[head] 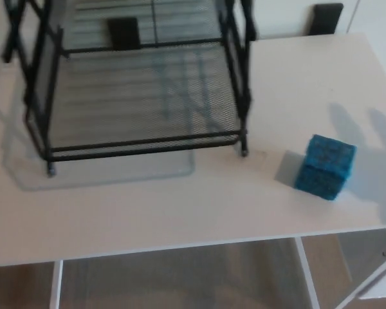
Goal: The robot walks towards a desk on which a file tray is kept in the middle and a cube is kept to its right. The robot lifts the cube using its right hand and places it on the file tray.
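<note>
Tray: black wire-mesh file tray (141,96) on pale surface (180,206)
Cube: blue speckled cube (325,167) — right of tray, apart
Robot hands: unseen — cannot tell

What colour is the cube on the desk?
The cube is blue with dark speckles, seen in the head view.

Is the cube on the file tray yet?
No, the blue cube sits on the desk, apart from the file tray and to its right.
</note>
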`<state>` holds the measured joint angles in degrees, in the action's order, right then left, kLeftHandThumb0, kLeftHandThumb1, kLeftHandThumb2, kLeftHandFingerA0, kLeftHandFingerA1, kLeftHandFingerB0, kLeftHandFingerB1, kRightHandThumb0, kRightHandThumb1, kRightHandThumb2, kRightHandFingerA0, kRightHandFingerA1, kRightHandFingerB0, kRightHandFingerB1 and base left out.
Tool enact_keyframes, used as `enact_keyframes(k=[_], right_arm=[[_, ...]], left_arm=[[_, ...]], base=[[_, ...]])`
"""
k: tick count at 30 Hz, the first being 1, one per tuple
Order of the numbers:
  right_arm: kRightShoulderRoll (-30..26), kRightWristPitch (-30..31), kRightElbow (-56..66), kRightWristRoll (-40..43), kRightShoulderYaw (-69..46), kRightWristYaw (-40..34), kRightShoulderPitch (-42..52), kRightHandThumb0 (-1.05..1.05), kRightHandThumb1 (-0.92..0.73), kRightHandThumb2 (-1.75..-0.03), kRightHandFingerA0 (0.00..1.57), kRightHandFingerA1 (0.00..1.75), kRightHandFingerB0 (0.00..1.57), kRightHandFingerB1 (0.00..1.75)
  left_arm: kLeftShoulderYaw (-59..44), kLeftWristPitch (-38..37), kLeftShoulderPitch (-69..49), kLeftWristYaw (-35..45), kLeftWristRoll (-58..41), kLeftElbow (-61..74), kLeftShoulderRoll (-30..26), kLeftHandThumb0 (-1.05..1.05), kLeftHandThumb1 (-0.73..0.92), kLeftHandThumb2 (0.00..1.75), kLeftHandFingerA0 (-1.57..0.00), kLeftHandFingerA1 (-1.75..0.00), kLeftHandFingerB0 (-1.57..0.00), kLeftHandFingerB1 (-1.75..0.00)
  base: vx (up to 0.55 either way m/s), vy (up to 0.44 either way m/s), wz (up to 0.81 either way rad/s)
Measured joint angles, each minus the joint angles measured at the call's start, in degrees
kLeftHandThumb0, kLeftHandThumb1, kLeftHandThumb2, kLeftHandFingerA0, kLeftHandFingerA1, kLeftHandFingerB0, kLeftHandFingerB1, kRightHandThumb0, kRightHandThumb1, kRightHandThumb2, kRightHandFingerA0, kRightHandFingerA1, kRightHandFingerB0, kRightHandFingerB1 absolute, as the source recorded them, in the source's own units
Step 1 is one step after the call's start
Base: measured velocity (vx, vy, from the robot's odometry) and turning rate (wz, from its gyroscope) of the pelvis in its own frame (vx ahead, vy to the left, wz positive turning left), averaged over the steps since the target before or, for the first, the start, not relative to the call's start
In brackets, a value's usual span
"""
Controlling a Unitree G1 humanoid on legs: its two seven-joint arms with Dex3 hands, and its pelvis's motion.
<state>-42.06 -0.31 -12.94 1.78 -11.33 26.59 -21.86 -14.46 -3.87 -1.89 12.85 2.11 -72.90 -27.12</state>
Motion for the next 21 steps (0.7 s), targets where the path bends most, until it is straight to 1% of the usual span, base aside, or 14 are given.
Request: enact_keyframes(k=[2,3,4,5,6,10,11,13,15,16,17,18,19,21], right_arm=[[1.1,2.1,3.2,-1.6,4.7,0.3,-2.8,-0.83,-0.49,-0.89,0.0,0.16,0.0,0.11],[1.3,3.1,4.4,-2.3,6.5,0.4,-4.0,-0.9,-0.52,-0.89,0.0,0.1,0.0,0.02],[1.3,3.7,5.2,-2.8,7.8,0.5,-4.9,-0.91,-0.53,-0.89,0.0,0.09,0.0,0.01],[1.4,4.6,6.1,-3.6,9.3,0.6,-6.0,-0.91,-0.52,-0.91,0.0,0.11,0.0,0.03],[1.3,5.5,6.8,-4.2,10.6,0.7,-6.8,-0.85,-0.5,-0.91,0.0,0.17,0.0,0.1],[1.2,9.1,8.5,-6.5,14.7,1.3,-9.4,-0.78,-0.47,-0.88,0.0,0.19,0.0,0.16],[1.2,9.9,8.9,-6.8,15.3,1.6,-9.6,-0.78,-0.46,-0.88,0.0,0.19,0.0,0.18],[1.2,11.2,9.4,-7.4,16.3,1.9,-9.9,-0.78,-0.46,-0.88,0.0,0.19,0.0,0.18],[1.3,13.2,10.1,-8.3,17.6,2.4,-10.2,-0.74,-0.44,-0.89,0.0,0.24,0.0,0.21],[1.6,13.8,10.3,-8.7,18.6,2.7,-10.7,-0.82,-0.57,-0.64,0.0,0.29,0.0,0.2],[2.0,14.1,10.5,-9.0,19.5,2.8,-10.9,-0.8,-0.58,-0.63,0.0,0.31,0.0,0.2],[2.3,14.4,10.6,-9.3,20.1,2.9,-10.9,-0.8,-0.58,-0.63,0.0,0.31,0.0,0.2],[2.9,14.8,10.9,-9.8,21.1,3.0,-11.0,-0.77,-0.45,-0.89,0.01,0.26,0.0,0.17],[3.7,15.3,10.9,-10.4,22.3,3.1,-11.1,-0.76,-0.45,-0.89,0.01,0.26,0.0,0.18]], left_arm=[[0.2,0.0,-0.6,0.1,0.0,-0.2,1.3,-1.05,0.52,1.39,-0.55,-1.02,-0.25,-0.86],[0.3,0.0,-0.8,0.1,0.0,-0.2,1.7,-1.05,0.61,1.32,-0.5,-1.17,-0.23,-1.06],[0.3,0.0,-1.0,0.1,0.0,-0.2,1.9,-1.05,0.52,1.39,-0.54,-1.01,-0.23,-0.86],[0.3,0.0,-1.1,0.1,-0.1,-0.2,2.1,-1.01,0.55,1.4,-0.55,-1.02,-0.26,-0.87],[0.3,0.0,-1.1,0.1,-0.1,-0.2,2.1,-0.77,0.58,1.45,-0.45,-0.93,0.0,-0.72],[0.3,0.0,-1.2,0.0,-0.1,-0.5,2.2,-0.77,0.59,1.44,-0.48,-0.94,0.0,-0.71],[0.3,0.0,-1.2,0.0,-0.2,-0.6,2.2,-1.05,0.49,1.38,-0.59,-1.03,-0.27,-0.88],[0.3,0.0,-1.3,-0.1,-0.2,-0.8,2.1,-1.05,0.49,1.38,-0.59,-1.03,-0.27,-0.88],[0.3,0.0,-1.5,-0.1,-0.3,-0.9,2.0,-1.05,0.61,1.29,-0.57,-1.1,-0.33,-1.0],[0.7,0.0,-1.4,0.1,-0.2,-0.9,2.2,-1.05,0.61,1.25,-0.58,-1.12,-0.32,-1.02],[0.8,0.0,-1.4,0.2,-0.2,-0.8,1.7,-0.88,0.54,1.45,-0.57,-1.0,0.0,-0.73],[0.8,0.0,-1.3,0.2,-0.2,-0.8,1.1,-0.88,0.54,1.45,-0.57,-1.0,0.0,-0.73],[0.9,0.0,-1.2,0.2,-0.2,-0.8,0.5,-0.91,0.59,1.49,-0.59,-1.02,0.0,-0.74],[1.0,0.0,-1.1,0.1,-0.3,-0.9,0.3,-0.89,0.58,1.48,-0.59,-1.01,0.0,-0.73]], base=[[0.01,-0.203,-0.01],[0.02,-0.127,-0.06],[0.03,-0.096,0.06],[0.05,-0.067,-0.06],[0.0,0.0,0.0],[0.01,0.053,-0.02],[0.0,0.146,-0.04],[-0.01,0.182,-0.07],[0.03,0.232,0.13],[0.07,0.225,-0.25],[0.06,0.208,0.18],[-0.04,0.135,0.13],[-0.04,0.077,0.17],[-0.01,0.076,0.14]])
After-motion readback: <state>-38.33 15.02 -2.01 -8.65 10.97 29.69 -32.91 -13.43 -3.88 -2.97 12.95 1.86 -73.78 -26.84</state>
